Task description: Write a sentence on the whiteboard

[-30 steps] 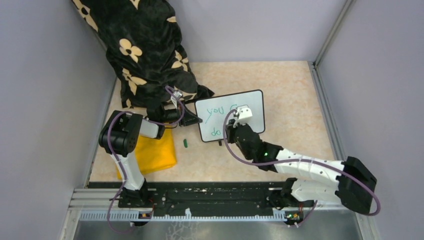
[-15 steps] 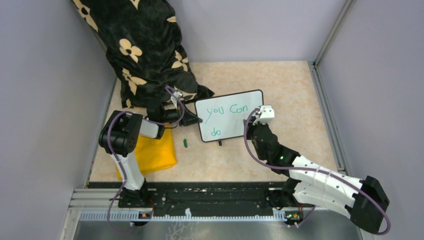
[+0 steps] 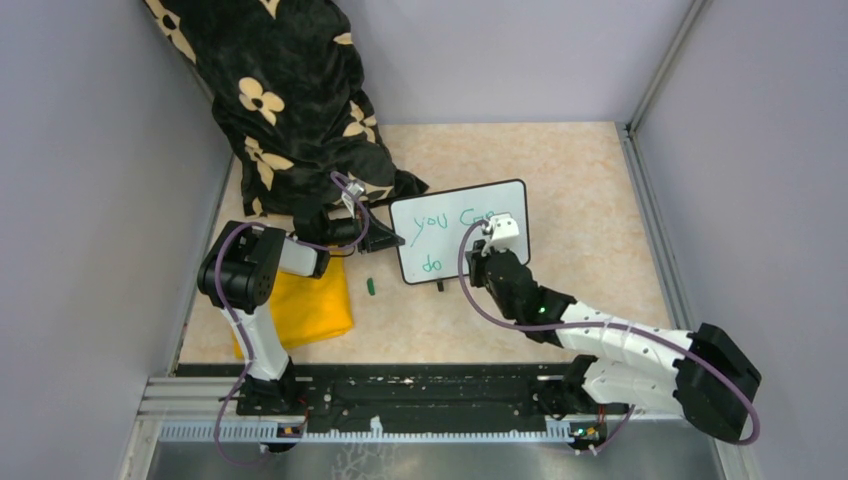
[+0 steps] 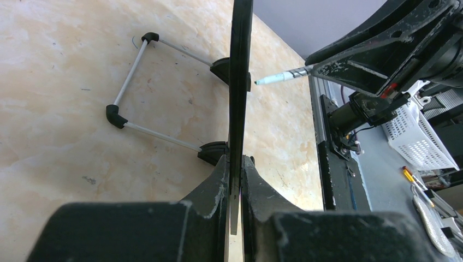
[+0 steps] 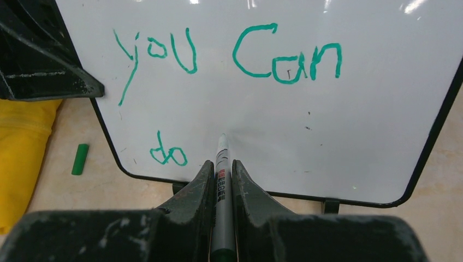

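My right gripper (image 5: 221,164) is shut tight on the pen (image 5: 220,183). The tip pokes out in front. It sits just right of "do" (image 5: 168,155), low on the board (image 5: 349,125). I think the tip touches the white, but from here I cannot be sure. Above it are the green words (image 5: 236,53) "you Can". The board stands on its little feet near the middle of the table (image 5: 445,191). My left gripper (image 4: 235,164) pinches the board's left edge, its jaws almost closed on the thin frame, to hold it steady.

Things could go wrong from here. If I push too hard, the board could lean back or slide out of my left pinch. If I push too softly, the line will have gaps. The pen could slip in my jaws and make wobbly letters. If I drift left, I could smear "do".
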Tool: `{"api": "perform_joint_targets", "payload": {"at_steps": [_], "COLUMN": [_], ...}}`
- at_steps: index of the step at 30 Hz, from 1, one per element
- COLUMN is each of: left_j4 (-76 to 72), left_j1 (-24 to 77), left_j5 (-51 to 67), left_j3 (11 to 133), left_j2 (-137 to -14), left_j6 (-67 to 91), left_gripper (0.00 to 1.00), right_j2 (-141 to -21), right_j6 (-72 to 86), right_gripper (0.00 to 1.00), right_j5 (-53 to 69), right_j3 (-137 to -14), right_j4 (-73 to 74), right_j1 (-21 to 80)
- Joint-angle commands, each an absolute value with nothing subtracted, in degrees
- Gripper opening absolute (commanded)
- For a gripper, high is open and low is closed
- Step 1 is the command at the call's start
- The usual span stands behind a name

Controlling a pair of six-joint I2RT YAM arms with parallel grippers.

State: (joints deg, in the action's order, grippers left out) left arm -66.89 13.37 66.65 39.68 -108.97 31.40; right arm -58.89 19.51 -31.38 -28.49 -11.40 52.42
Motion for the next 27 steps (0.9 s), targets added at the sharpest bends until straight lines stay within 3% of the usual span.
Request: {"api": "perform_joint_targets", "payload": {"at_steps": [1,27], "left_j4": [-60.2,-59.9], "left_j1": [14.5,14.5], "left_j5": [65.7,65.7], "left_j3": [39.5,39.5], "left_j2": [-110.7,-111.0], "left_j6": [29.1,28.9], "left_gripper": [0.0,0.0], "right_j2": [-60.7,-62.8], "right_j6": [17.7,17.8], "right_gripper": [0.0,0.0], "right_j5": [-30.5,-32.5], "right_j3": [-31.0,-31.6], "right_j4": [-17.2,-18.1], "right_j1": [54.0,55.0]}}
